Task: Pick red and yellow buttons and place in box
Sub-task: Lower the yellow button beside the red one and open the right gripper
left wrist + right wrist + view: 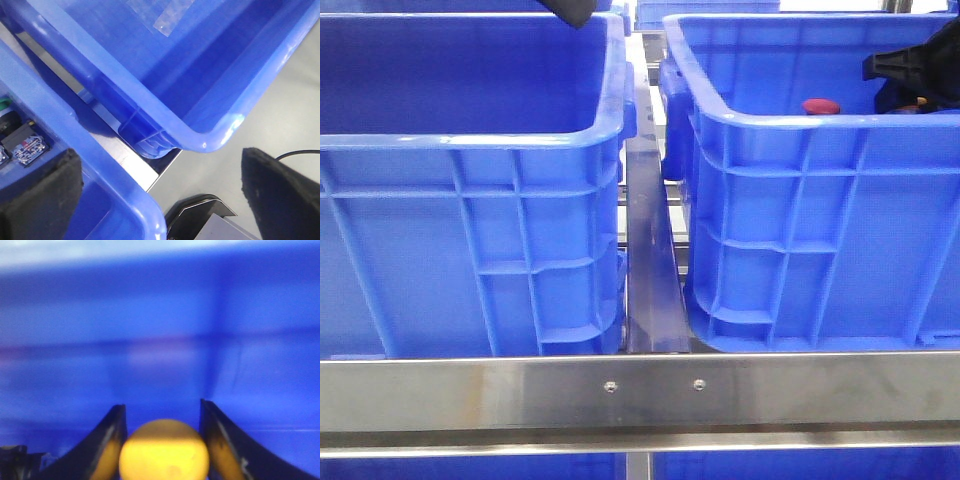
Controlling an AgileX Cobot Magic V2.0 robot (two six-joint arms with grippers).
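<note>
Right gripper (162, 440): closed on the yellow button (163, 450) — inside the right box (800, 140).
Left gripper (160, 200): spread wide, holding nothing.
Red button (821, 106): beside the right gripper.

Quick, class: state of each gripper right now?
Left gripper: open, holding nothing.
Right gripper: closed on the yellow button.

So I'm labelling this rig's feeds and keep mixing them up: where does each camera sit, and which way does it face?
Front view: fixed, facing forward over a steel rail at two blue crates; the right gripper reaches into the right crate, near a red button.
Left wrist view: looks down past the open left gripper at crate rims.
Right wrist view: inside a crate; fingers flank the yellow button.
Front and left wrist views both show the two crates.
</note>
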